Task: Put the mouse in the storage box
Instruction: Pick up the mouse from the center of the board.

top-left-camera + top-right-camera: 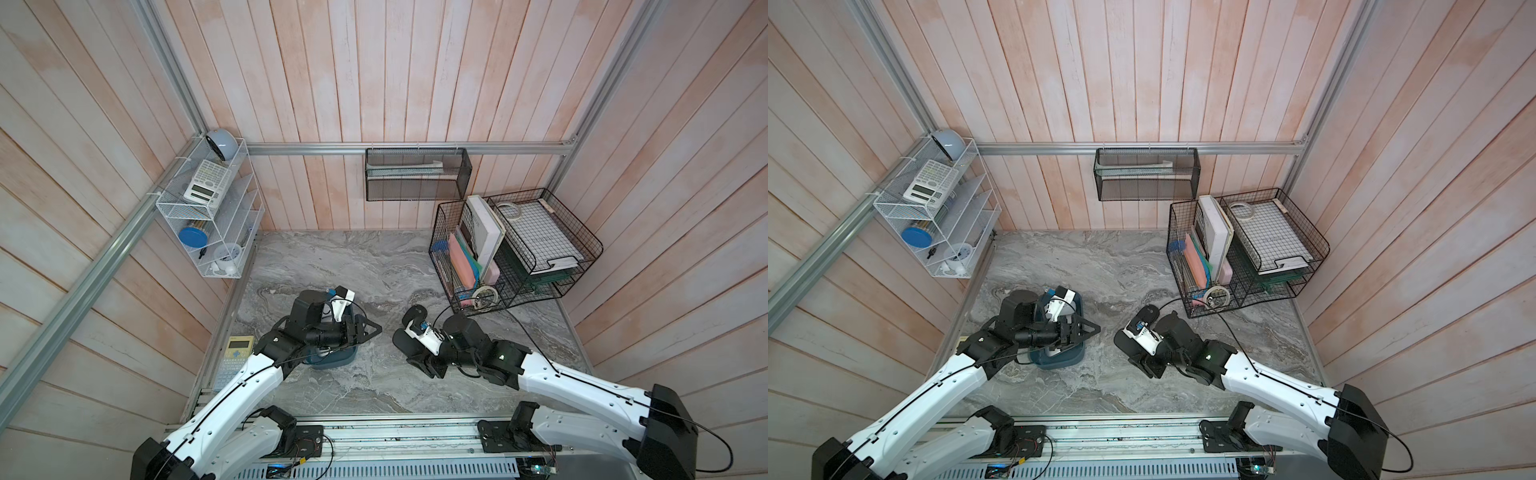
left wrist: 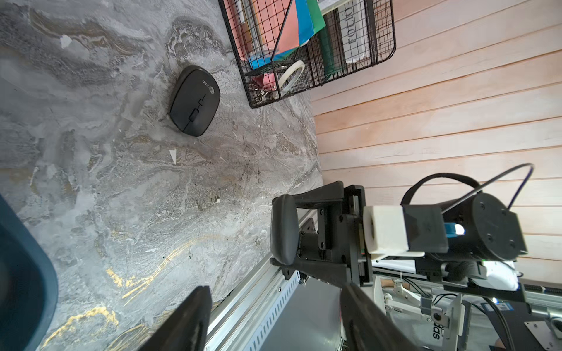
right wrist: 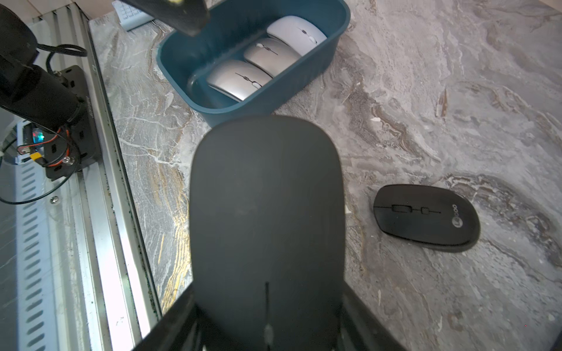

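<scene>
The storage box [image 3: 252, 103] is a dark teal bin on the marble table, also seen in both top views [image 1: 332, 362] [image 1: 1059, 362]. Two silver mice [image 3: 240, 79] [image 3: 270, 56] and a white one [image 3: 296, 32] lie in it. My right gripper [image 3: 267, 319] is shut on a black mouse [image 3: 267, 197], held off the table right of the box [image 1: 402, 341] [image 2: 284, 231]. Another black mouse [image 3: 425, 217] [image 2: 194, 100] [image 1: 415, 313] lies on the table beyond it. My left gripper [image 2: 273, 304] [image 1: 372, 330] hangs over the box, open, with nothing between its fingers.
Black wire baskets [image 1: 511, 249] with folders and tape stand at the back right. A white wire rack [image 1: 212, 216] hangs on the left wall and a black mesh basket [image 1: 415, 174] on the back wall. A yellow-green calculator [image 1: 235, 353] lies at the table's left edge.
</scene>
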`<state>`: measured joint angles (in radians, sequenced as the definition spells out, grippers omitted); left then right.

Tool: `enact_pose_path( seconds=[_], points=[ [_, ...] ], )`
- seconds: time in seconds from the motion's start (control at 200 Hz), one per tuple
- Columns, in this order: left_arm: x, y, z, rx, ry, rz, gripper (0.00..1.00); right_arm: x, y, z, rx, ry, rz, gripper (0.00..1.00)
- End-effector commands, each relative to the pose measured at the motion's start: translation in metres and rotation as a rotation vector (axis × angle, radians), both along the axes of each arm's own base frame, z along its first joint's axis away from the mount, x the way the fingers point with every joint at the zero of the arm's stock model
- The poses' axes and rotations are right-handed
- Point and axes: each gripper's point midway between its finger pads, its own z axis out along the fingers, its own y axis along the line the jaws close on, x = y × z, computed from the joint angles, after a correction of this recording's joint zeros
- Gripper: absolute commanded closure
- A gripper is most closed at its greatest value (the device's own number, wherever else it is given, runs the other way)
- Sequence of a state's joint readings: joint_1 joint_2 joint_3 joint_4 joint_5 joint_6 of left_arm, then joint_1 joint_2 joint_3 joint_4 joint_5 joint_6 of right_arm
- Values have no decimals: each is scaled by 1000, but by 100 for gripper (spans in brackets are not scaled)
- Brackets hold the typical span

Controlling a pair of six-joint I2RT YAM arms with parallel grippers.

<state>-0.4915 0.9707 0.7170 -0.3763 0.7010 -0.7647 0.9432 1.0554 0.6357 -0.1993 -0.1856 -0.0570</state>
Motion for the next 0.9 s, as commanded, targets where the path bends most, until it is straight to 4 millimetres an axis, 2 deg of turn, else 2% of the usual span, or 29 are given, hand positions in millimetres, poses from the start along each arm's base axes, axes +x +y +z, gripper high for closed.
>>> enact_pose_path(
  seconds=[0.0,0.525,0.895],
  points=[
    [1,-8,6,3,-43,-31,28,-5,12,13,61,-42,57,48],
    [-21,-34,-3,43,-46,-134,32,-19,36,24,33,-108,184,47],
    [-31,-45,-9,54,-45,-175,43,-22,44,28,12,-149,223,46]
  ],
)
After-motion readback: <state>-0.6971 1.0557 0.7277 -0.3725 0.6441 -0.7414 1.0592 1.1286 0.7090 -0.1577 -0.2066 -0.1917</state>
